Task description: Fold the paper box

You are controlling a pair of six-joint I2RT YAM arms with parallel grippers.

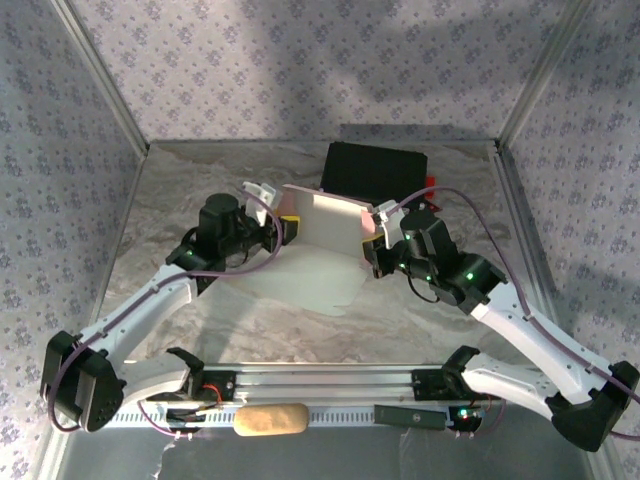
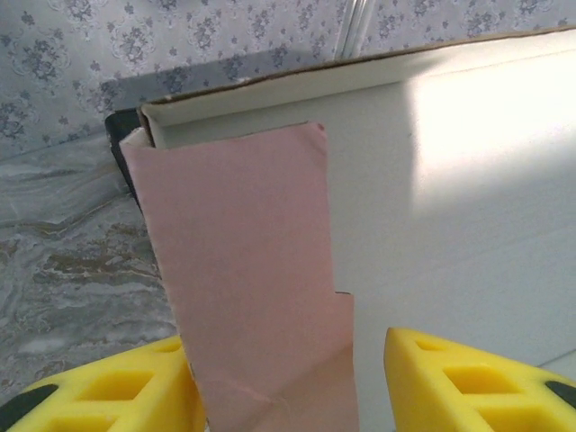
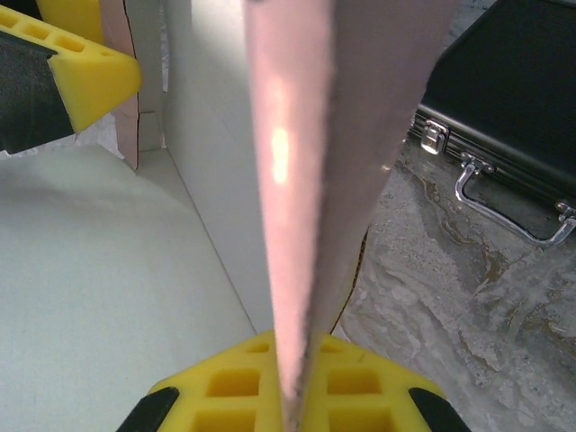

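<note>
Pink paper box [image 1: 318, 245] mid-table, right gripper [image 3: 292, 382] clamped on its right wall, left gripper [image 2: 288, 387] fingers apart around a flap, right wrist view adds black case [image 3: 513, 90] handle [image 3: 504, 219].

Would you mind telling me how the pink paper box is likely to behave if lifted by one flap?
The paper box looks like thin card, so it is probably light and floppy. It hinges on creases, so raised sides would likely sag. The flap pinched by the right gripper may crease.
</note>
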